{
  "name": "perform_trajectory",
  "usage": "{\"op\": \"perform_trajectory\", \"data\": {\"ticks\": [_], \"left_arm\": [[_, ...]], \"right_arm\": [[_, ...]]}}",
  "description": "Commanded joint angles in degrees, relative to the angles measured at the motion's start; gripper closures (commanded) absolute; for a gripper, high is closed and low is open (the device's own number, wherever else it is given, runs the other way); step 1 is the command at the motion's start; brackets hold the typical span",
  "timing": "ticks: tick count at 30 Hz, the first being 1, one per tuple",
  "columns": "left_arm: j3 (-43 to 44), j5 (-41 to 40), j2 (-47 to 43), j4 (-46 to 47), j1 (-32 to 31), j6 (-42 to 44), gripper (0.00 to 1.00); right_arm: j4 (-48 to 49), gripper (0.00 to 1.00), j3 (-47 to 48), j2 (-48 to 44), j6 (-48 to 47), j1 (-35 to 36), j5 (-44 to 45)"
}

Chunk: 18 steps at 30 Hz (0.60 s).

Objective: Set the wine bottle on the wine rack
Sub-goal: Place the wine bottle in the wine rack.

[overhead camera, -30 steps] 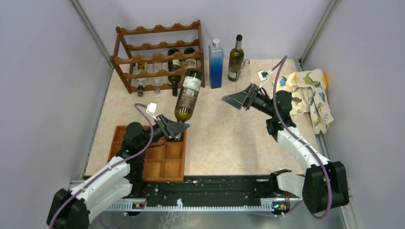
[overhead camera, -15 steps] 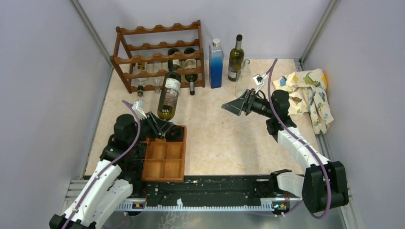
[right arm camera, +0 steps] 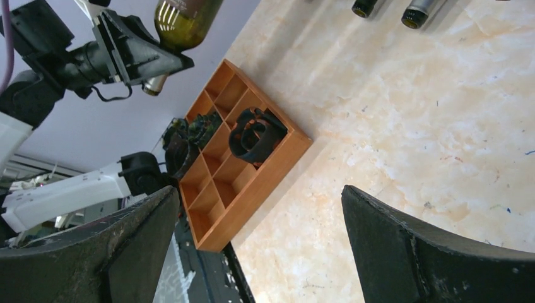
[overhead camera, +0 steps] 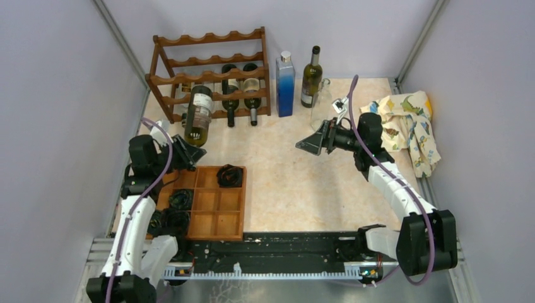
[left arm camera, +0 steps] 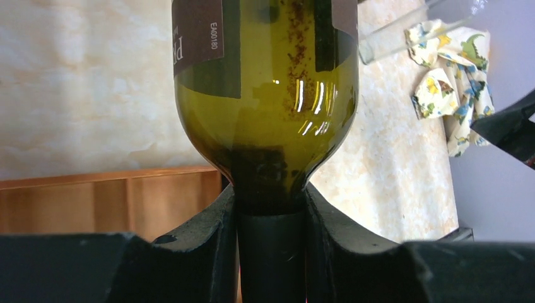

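I have the wine bottle (overhead camera: 198,113) in the left gripper (overhead camera: 183,151), held off the worktop (overhead camera: 296,183) near its far left corner. It sits just in front of the left end of the wine rack (overhead camera: 208,60), with its base pointing toward the rails and its neck back toward me. The base does not look seated in any scallop yet.

It is green glass, so I expect it to be rigid, smooth and breakable. I also expect it to be heavy at the body end; I cannot tell how much is left inside. The neck is the only part narrow enough for these jaws, and that is where I have it. The drawback is that the weight hangs far from the grip, so I reckon the bottle could pivot or slide if I swing it quickly.

In the left wrist view the fingers (left arm camera: 208,221) are partly closed and pressed on both sides of the neck, just below where the shoulder flares.

The right gripper (overhead camera: 310,140) hangs over the middle of the worktop toward the right edge, jaws spread wide, holding and touching nothing.

Two dark bottles (overhead camera: 230,88) already lie in the right-hand slots of the rack
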Motion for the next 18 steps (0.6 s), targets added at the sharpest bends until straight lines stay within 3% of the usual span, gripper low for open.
{"op": "perform_trajectory", "data": {"ticks": [1,5,18], "left_arm": [[2.1,8.9,-0.5,5.1,6.7,5.1,1.0],[1.2,11.6,0.3,4.7,11.3,7.6,1.0],[1.0,8.5,4.7,6.8,11.7,10.4,1.0]], "right_arm": [[-0.8,0.02,3.1,0.3,-4.8,-1.0,-2.5],[-0.7,0.02,3.1,0.7,-6.6,-1.1,-3.0],[1.4,0.02,3.1,2.3,-9.9,-1.2,-4.8]]}}
